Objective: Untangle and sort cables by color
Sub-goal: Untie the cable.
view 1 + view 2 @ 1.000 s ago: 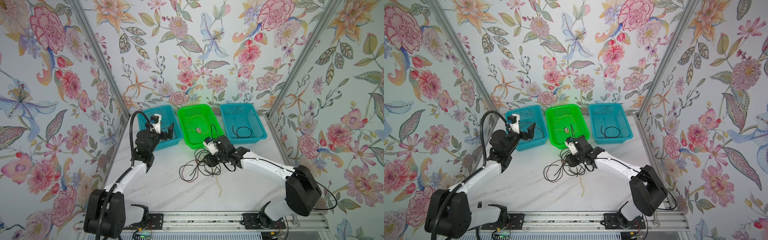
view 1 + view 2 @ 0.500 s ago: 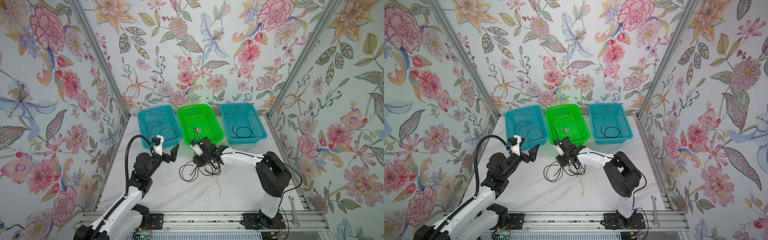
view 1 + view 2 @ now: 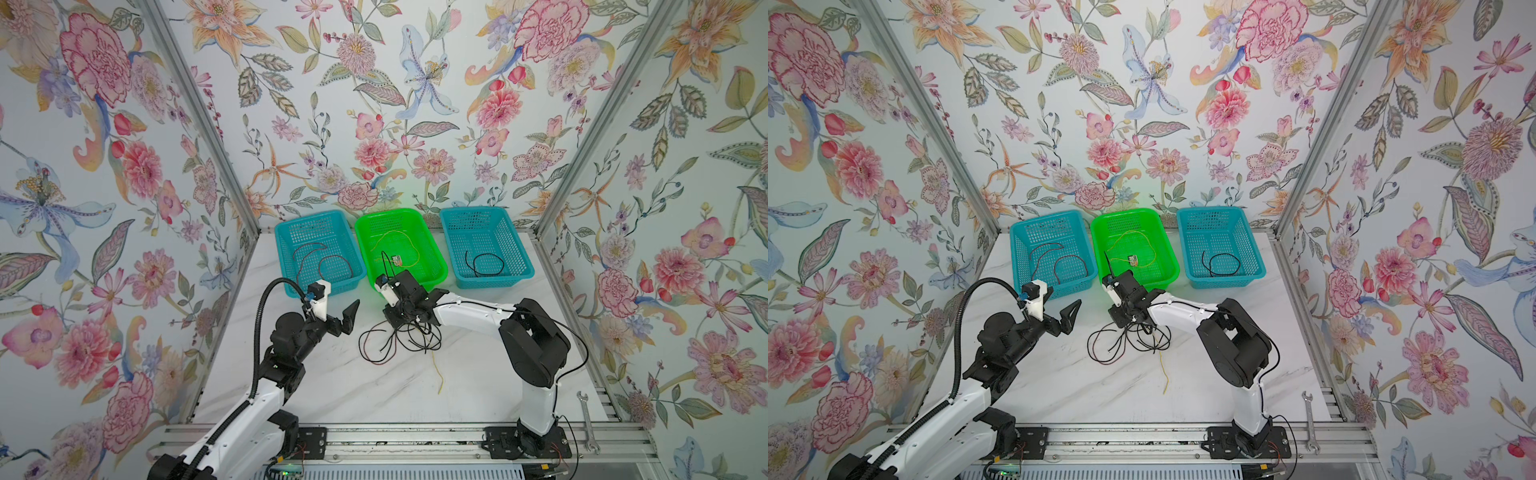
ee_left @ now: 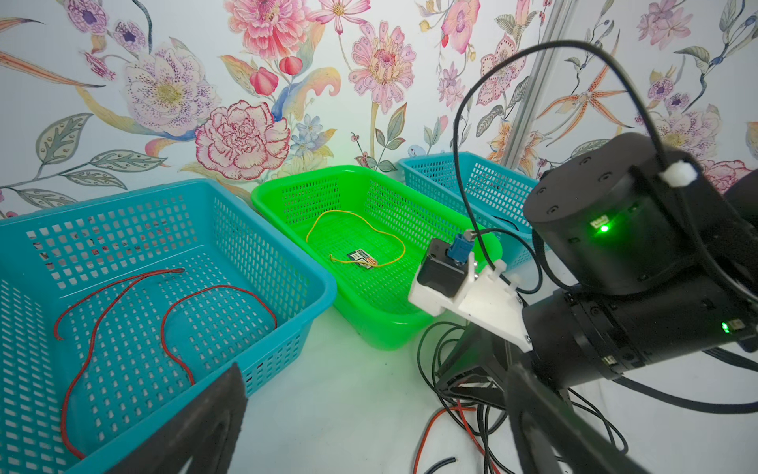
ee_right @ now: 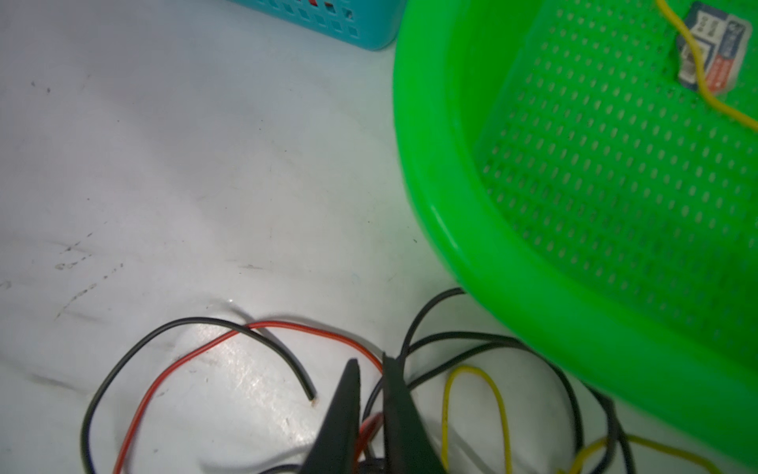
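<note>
right claw: clenched on a red cable in the cable tangle on the counter | left claw: spread wide, empty, near the tangle | in the way: black cables cross the red cable; green basket rim just beside right claw | left blue basket: red cables | right blue basket: black cable

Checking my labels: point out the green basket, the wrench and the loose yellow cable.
green basket (image 3: 388, 212): in a top view, far rim.
wrench (image 3: 587, 422): in a top view, mid-shaft.
yellow cable (image 5: 471, 368): right wrist view, bend of its loop.
</note>
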You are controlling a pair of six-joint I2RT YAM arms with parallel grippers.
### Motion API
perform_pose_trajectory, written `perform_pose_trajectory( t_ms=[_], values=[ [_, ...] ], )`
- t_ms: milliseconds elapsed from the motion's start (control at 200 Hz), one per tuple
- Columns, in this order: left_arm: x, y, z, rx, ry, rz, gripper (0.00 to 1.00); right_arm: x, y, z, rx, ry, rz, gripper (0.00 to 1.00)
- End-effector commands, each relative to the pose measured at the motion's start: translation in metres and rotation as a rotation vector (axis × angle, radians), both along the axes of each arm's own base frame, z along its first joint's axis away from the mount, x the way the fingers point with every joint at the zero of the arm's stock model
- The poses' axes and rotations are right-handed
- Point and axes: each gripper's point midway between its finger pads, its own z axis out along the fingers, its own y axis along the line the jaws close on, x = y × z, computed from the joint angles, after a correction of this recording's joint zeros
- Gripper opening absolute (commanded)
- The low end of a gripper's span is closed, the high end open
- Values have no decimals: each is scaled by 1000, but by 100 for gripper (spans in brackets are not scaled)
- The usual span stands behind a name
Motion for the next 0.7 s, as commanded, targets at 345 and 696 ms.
perform_pose_trajectory(
  t_ms=[345,696],
  values=[
    [-21,-87,-41,119,70,-215,99,-34,-21,78,137,-8,-9,0],
    [3,-138,-61,102,78,-254,90,-62,-27,151,274,1,30,0]
  ],
)
